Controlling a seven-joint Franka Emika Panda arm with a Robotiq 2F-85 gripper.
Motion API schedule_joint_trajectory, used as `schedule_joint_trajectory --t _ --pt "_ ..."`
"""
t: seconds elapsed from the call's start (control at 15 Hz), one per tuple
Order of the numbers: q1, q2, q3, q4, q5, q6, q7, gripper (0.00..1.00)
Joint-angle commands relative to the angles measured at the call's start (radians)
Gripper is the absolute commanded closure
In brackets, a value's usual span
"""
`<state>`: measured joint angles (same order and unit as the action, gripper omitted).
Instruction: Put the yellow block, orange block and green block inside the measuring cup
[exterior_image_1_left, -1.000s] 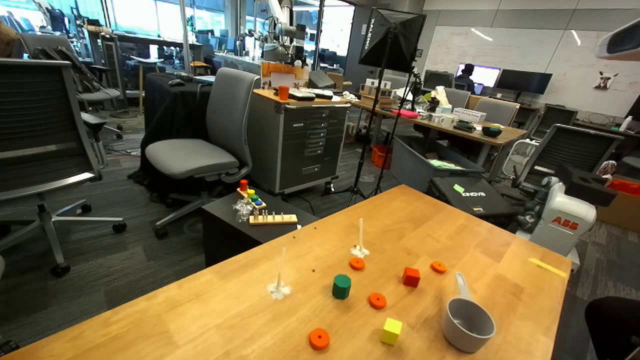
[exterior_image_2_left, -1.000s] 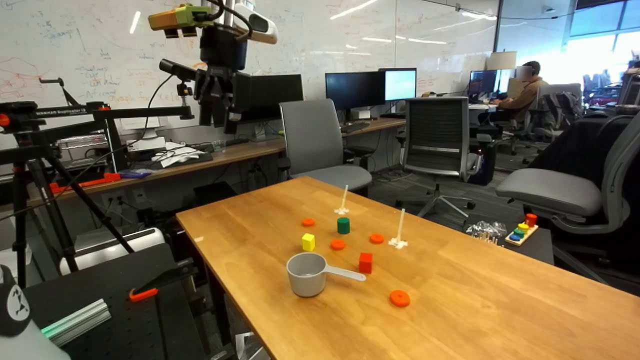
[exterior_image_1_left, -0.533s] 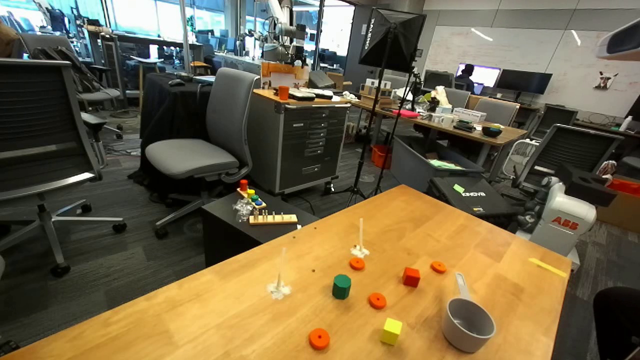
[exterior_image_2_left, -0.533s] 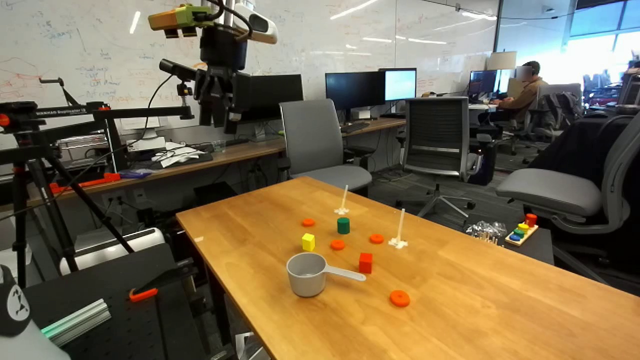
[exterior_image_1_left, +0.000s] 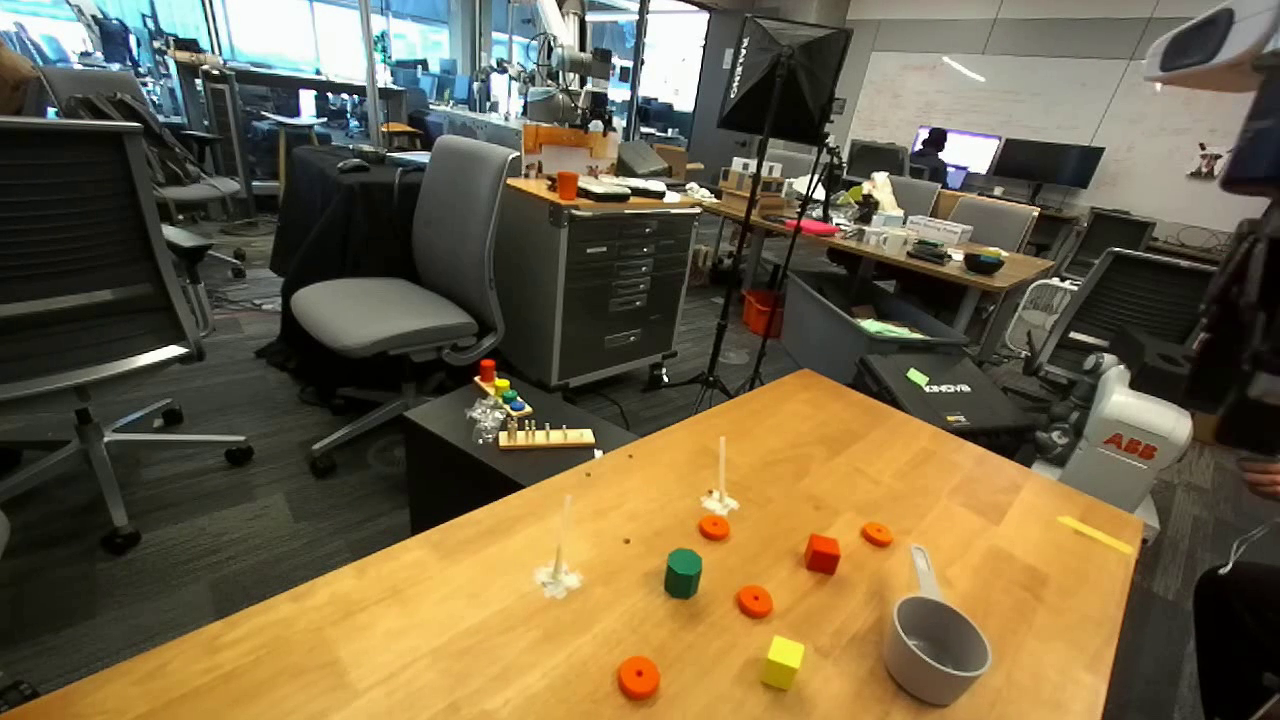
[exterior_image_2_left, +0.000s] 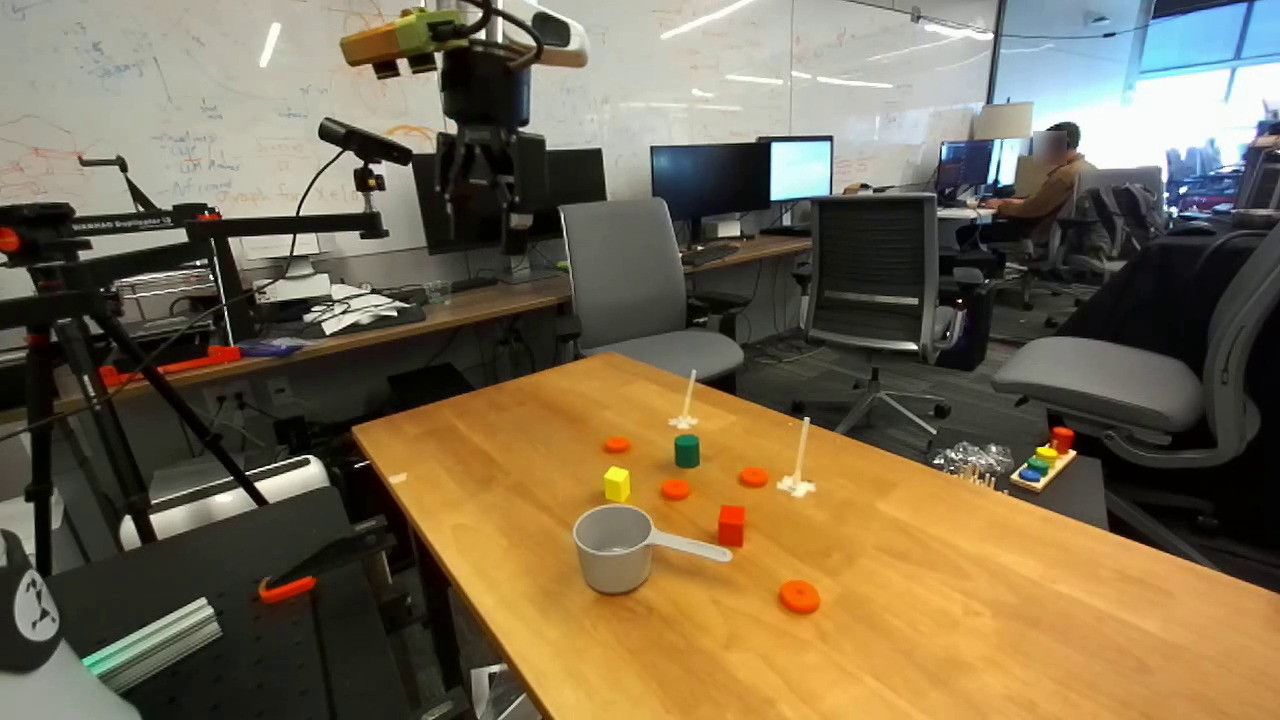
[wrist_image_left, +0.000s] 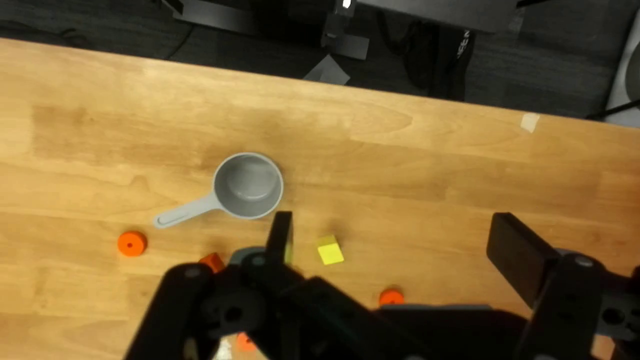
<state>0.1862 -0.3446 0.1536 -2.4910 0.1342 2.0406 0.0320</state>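
Note:
The yellow block (exterior_image_1_left: 782, 663) (exterior_image_2_left: 617, 485), red-orange block (exterior_image_1_left: 822, 554) (exterior_image_2_left: 731, 526) and green block (exterior_image_1_left: 683, 573) (exterior_image_2_left: 687, 451) stand apart on the table. The grey measuring cup (exterior_image_1_left: 915, 675) (exterior_image_2_left: 612, 575) stands upright near the table edge; no block shows inside it. My gripper (exterior_image_2_left: 485, 205) is high above the table. In the wrist view my gripper (wrist_image_left: 393, 220) is wide open and empty. The yellow block (wrist_image_left: 330, 250) shows between the fingers, far below. The cup (wrist_image_left: 248, 180) and red-orange block (wrist_image_left: 213, 262) lie left; the left finger partly covers that block. The green block is hidden there.
Several flat orange discs (exterior_image_1_left: 755, 601) (exterior_image_2_left: 799, 597) lie around the blocks. Two thin upright pegs (exterior_image_1_left: 560, 540) (exterior_image_2_left: 803, 450) stand on the wooden table (exterior_image_2_left: 950, 600). A camera on a tripod arm (exterior_image_2_left: 365, 142) is close behind the gripper in an exterior view.
My arm and gripper have moved over toward the table, rightward in an exterior view, and have entered at the right edge of an exterior view. The blocks and cup have not moved.

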Motion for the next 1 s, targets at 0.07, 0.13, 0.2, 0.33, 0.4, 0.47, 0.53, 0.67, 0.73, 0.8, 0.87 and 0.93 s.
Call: schedule_joint_trajectory --t 0.07,0.13,0.2,0.33,0.4,0.47,0.53,0.67,0.73,0.8,0.87,0.93 --pt "-0.061 0.215 0.008 0.199 -0.11 0.072 0.079 0.0" --pt "-0.068 0.267 0.007 0.241 -0.128 0.09 0.099 0.0" --pt "-0.071 0.323 0.008 0.283 -0.148 0.098 0.123 0.0" --pt "-0.06 0.423 0.008 0.357 -0.17 0.098 0.157 0.0" --pt "-0.05 0.471 0.009 0.384 -0.18 0.103 0.178 0.0" --pt "-0.04 0.52 0.007 0.422 -0.183 0.091 0.193 0.0" --pt "-0.027 0.565 0.005 0.444 -0.201 0.095 0.223 0.0" --pt "0.005 0.645 -0.001 0.481 -0.234 0.102 0.259 0.0" --pt "0.02 0.68 -0.006 0.503 -0.247 0.095 0.272 0.0" --pt "0.036 0.716 -0.011 0.515 -0.264 0.095 0.282 0.0" --pt "0.051 0.747 -0.016 0.531 -0.281 0.09 0.288 0.0" --pt "0.066 0.782 -0.023 0.542 -0.301 0.089 0.297 0.0"
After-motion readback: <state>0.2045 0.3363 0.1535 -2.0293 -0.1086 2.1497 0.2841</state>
